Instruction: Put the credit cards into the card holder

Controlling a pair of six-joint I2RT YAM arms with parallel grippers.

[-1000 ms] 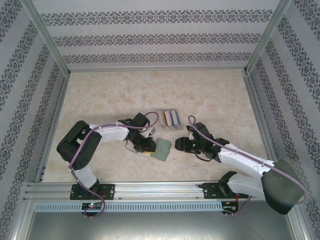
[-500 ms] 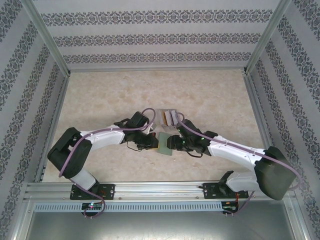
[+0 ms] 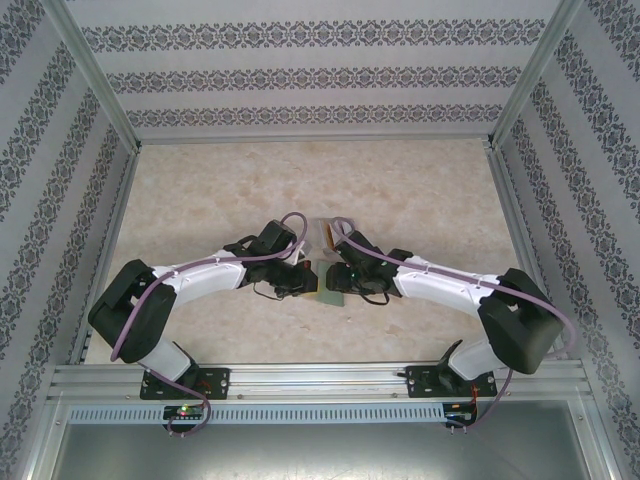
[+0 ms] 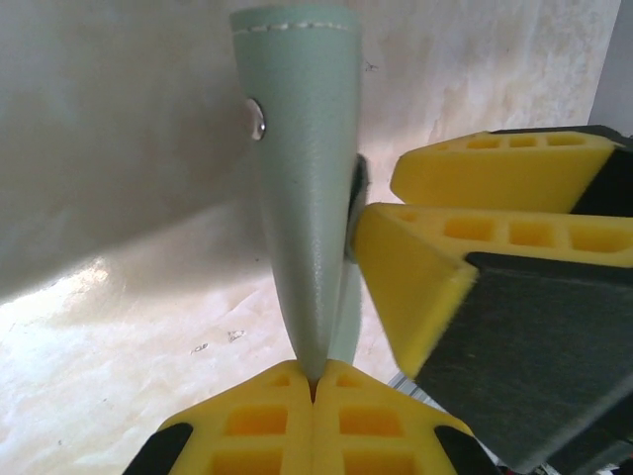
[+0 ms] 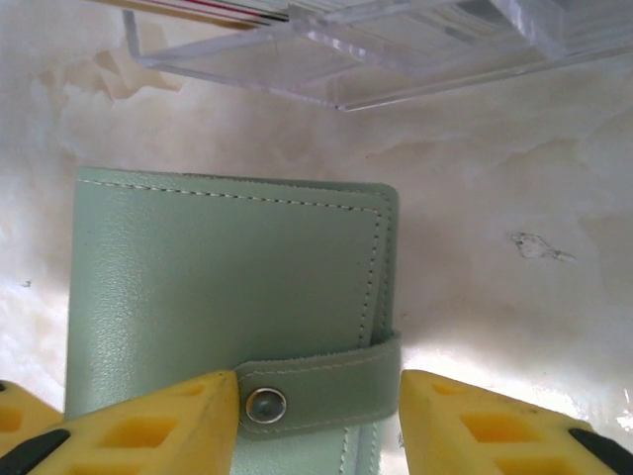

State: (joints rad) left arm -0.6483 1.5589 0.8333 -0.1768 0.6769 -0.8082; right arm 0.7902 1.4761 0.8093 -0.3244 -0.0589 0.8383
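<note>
The card holder [image 5: 227, 277] is a sage-green wallet, closed, with its tab [image 5: 326, 391] snapped. My left gripper [image 4: 315, 381] is shut on one edge of the card holder [image 4: 302, 198], which stands up from its jaws. My right gripper [image 5: 316, 411] is open, one fingertip on each side of the tab; the left one touches the snap end, the right one stands clear. In the top view both grippers, left [image 3: 305, 282] and right [image 3: 342, 282], meet over the card holder [image 3: 327, 297]. The credit cards [image 3: 327, 232] stand in a clear rack just beyond.
The clear plastic rack [image 5: 396, 59] sits on the marble-patterned table [image 3: 420, 190], right behind the wallet. Patterned walls and metal posts [image 3: 100, 90] fence the table on three sides. An aluminium rail [image 3: 320, 378] runs along the near edge.
My right arm has swung left and its gripper has come up against the wallet. The left gripper has shut on the wallet and shifted slightly right.
</note>
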